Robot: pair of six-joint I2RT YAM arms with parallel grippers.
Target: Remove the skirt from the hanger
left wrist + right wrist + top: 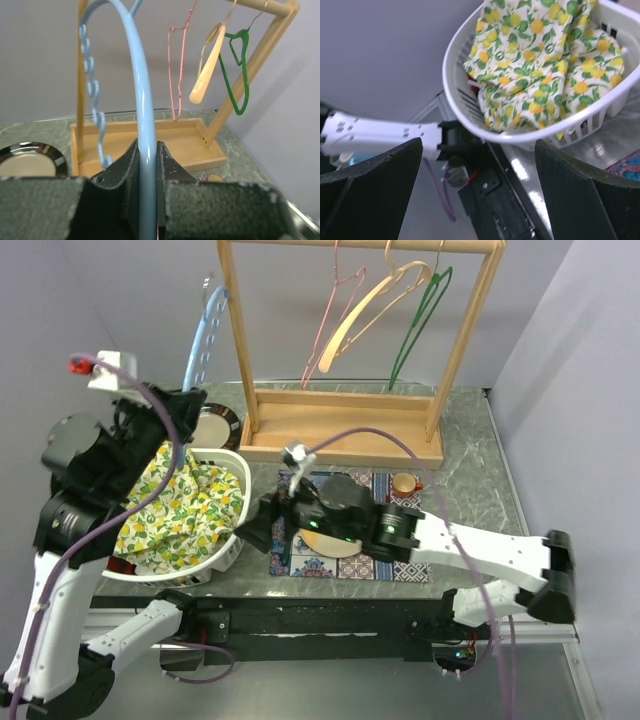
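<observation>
The lemon-print skirt (185, 505) lies bunched in the white basket (228, 552) at the left; it also shows in the right wrist view (540, 65). My left gripper (147, 165) is shut on the light blue hanger (142, 95), which stands bare above the basket in the top view (205, 335). My right gripper (480, 195) is open and empty, close to the basket's (470, 120) right rim, seen in the top view (262, 525) beside it.
A wooden rack (350, 430) at the back holds pink (335, 310), wooden (370, 305) and green (420, 325) hangers. A dark-rimmed plate (215, 425) sits behind the basket. A patterned mat (395, 568) with a plate and a small cup (404, 483) lie under my right arm.
</observation>
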